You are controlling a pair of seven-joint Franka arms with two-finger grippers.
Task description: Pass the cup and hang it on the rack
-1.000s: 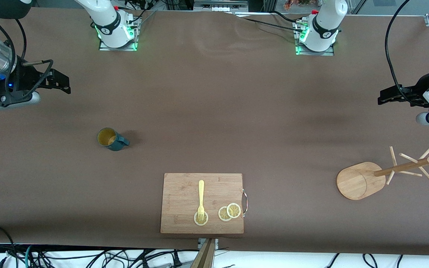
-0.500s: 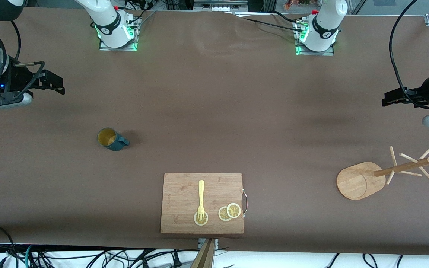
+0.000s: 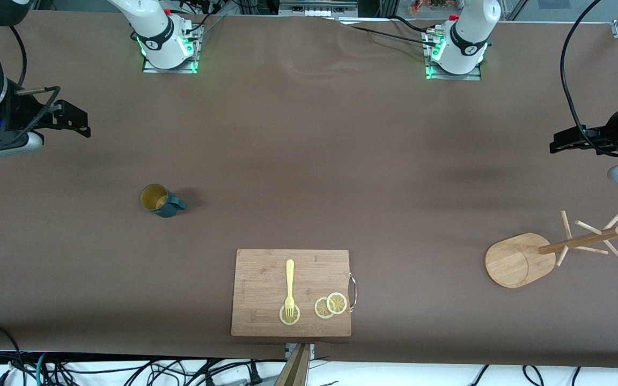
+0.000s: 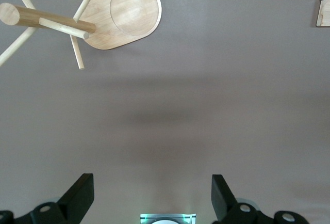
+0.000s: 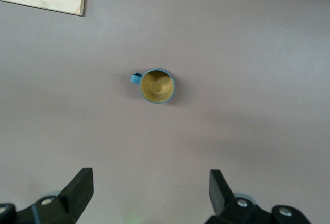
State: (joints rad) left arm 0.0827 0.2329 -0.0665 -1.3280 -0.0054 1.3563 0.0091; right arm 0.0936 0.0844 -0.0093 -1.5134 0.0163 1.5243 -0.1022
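Cup (image 3: pixel 160 200), 1: upright on brown table (image 3: pixel 309 161) toward right arm's end, handle pointing toward left arm's end; teal ribbed wall, yellowish inside. Well apart from right gripper (image 3: pixel 75 117), which hangs over bare tabletop w/ fingers (image 5: pixel 77 190) spread, nothing held. Rack (image 3: pixel 518 259), 1: light wood, rounded flat base, darker post, thin pegs, toward left arm's end. Left gripper (image 3: pixel 561 142) over table near rack, fingers (image 4: pixel 80 195) apart, empty. Wooden board (image 3: pixel 266 279), 1, w/ 1 yellow fork (image 3: pixel 289 287), 3 lemon slices (image 3: pixel 330 305).
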